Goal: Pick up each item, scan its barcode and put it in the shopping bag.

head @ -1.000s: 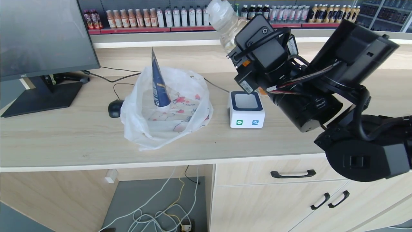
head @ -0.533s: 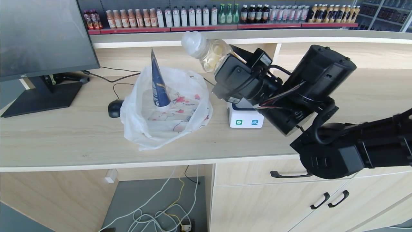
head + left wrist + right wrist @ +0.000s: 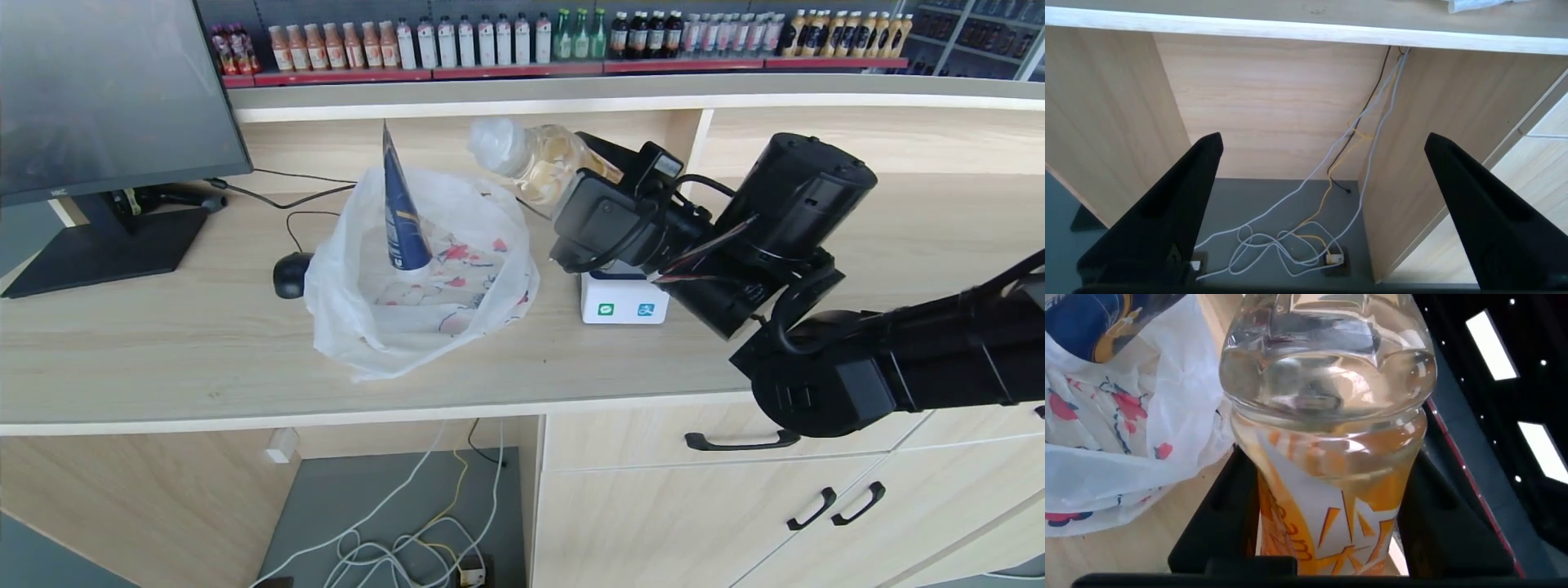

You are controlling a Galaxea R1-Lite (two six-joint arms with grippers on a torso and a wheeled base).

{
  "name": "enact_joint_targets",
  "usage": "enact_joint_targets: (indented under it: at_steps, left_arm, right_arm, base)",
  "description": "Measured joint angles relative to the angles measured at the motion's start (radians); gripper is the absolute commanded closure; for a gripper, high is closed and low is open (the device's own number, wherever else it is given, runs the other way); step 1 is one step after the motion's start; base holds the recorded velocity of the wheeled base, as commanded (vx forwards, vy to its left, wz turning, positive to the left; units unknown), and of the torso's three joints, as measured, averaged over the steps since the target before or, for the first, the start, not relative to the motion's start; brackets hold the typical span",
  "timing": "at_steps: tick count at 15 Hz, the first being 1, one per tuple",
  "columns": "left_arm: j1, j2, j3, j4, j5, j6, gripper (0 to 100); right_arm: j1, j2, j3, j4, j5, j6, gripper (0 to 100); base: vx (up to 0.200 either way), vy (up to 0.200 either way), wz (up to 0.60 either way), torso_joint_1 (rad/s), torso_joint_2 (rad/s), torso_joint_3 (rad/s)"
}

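Monitor: I see a dark screen (image 3: 114,90) at the counter's far left, on a black stand (image 3: 110,245).
Mouse: black (image 3: 291,275), lying on the counter with its cord looping behind it.
Counter: light wood top (image 3: 163,351).
Below: I make out loose white and yellow cables (image 3: 384,549) on the grey floor of the open bay. Black drawer handles (image 3: 741,442) are beside it.
Back shelf: rows of bottled drinks (image 3: 457,41).

Light wood counter (image 3: 163,343), dark monitor (image 3: 106,90) at its left, drawers (image 3: 694,498) with black handles beneath, loose cables (image 3: 392,547) on grey floor, drink-stocked shelves (image 3: 490,49) behind.
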State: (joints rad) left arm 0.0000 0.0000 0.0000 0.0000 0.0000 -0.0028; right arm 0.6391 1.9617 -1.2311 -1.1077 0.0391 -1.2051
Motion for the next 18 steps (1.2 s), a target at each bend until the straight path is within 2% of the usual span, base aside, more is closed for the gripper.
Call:
enact_joint_targets:
  at_steps: [6, 18]
  left_arm:
    - [0.000, 0.000, 0.000, 0.000, 0.000, 0.000, 0]
    - [0.000, 0.000, 0.000, 0.000, 0.000, 0.000, 0]
  right_arm:
    - [-0.015, 0.033, -0.013, 0.002, 0.050, -0.005, 100]
    - [-0.053, 0.039, -0.002, 0.003, 0.056, -0.005, 100]
  base:
    - [0.000, 0.000, 0.00, 0.000, 0.00, 0.000]
    - [0.000, 0.000, 0.00, 0.000, 0.00, 0.000]
